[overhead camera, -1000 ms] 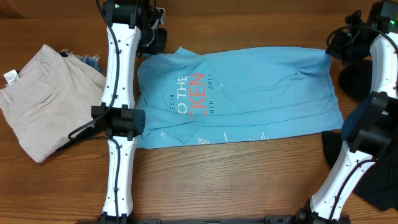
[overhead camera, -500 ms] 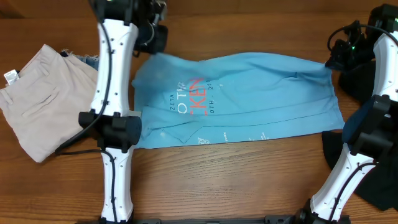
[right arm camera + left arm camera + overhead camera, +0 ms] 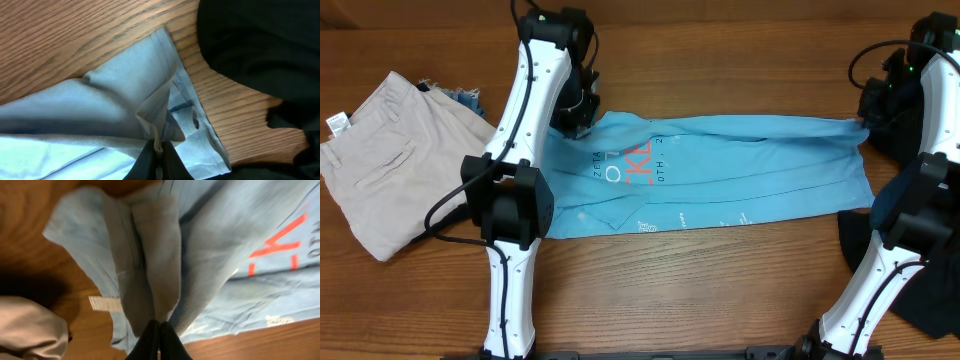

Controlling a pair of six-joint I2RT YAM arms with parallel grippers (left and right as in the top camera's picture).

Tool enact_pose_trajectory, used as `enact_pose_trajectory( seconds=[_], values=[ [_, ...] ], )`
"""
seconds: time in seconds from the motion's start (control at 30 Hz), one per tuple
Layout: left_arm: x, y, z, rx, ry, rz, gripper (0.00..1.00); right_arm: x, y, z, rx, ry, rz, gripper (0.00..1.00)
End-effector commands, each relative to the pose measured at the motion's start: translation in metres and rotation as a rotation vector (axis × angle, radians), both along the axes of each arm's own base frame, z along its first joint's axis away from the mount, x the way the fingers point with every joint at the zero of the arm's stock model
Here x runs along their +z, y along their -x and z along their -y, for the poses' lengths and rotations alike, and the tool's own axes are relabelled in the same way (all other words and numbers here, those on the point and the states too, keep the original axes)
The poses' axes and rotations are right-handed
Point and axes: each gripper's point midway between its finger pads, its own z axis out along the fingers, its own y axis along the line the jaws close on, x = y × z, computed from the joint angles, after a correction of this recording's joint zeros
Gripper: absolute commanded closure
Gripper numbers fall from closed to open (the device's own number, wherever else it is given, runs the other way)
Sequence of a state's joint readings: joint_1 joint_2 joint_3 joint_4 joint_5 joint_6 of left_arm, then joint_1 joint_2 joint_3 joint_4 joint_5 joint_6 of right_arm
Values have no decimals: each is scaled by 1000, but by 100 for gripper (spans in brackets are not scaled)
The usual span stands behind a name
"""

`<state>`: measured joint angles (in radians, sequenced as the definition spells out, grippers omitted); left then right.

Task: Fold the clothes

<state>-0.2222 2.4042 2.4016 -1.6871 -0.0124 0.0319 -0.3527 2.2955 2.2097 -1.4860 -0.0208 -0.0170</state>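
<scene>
T-shirt (image 3: pixel 750 165), clamped by left hand (image 3: pixel 159 327), right hand (image 3: pixel 158 150), lies between trousers (image 3: pixel 380 170) and black shirt (image 3: pixel 250 50).

I work over a brown wooden surface (image 3: pixel 720 290) that fills nearly all of my overhead view. Its grain runs left to right in darker streaks, sharpest in my right wrist view. Soft, even light leaves faint shadows on the wood.

Light blue cotton T-shirt (image 3: pixel 740 165) is printed w/ white & red lettering; black fabric garment (image 3: pixel 260 45) & folded beige cloth trousers (image 3: pixel 380 170) are seen plain.
</scene>
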Motion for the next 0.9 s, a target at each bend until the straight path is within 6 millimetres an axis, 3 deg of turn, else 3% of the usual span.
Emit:
enact_pose_trajectory(
  seconds=[0.0, 0.27, 0.57, 0.67, 0.73, 0.8, 0.87],
  values=[
    [-1, 16, -9, 3, -40, -42, 96, 23, 0, 7, -19, 45, 42, 96],
    [-32, 51, -28, 22, -98, -206, 96, 23, 14, 17, -24, 108, -22, 96],
    [-28, 61, -51, 94, -96, -231, 95, 23, 27, 22, -24, 150, -83, 96],
    [-28, 61, -51, 96, -96, -231, 89, 23, 26, 23, -25, 152, -78, 90],
    [-28, 61, -51, 99, -96, -231, 76, 23, 26, 23, -25, 152, -78, 88],
    [-28, 61, -51, 101, -98, -230, 73, 23, 25, 23, -25, 153, -75, 44],
    [-27, 61, -53, 104, -100, -227, 78, 24, 15, 28, -48, 167, -30, 26]
  ],
)
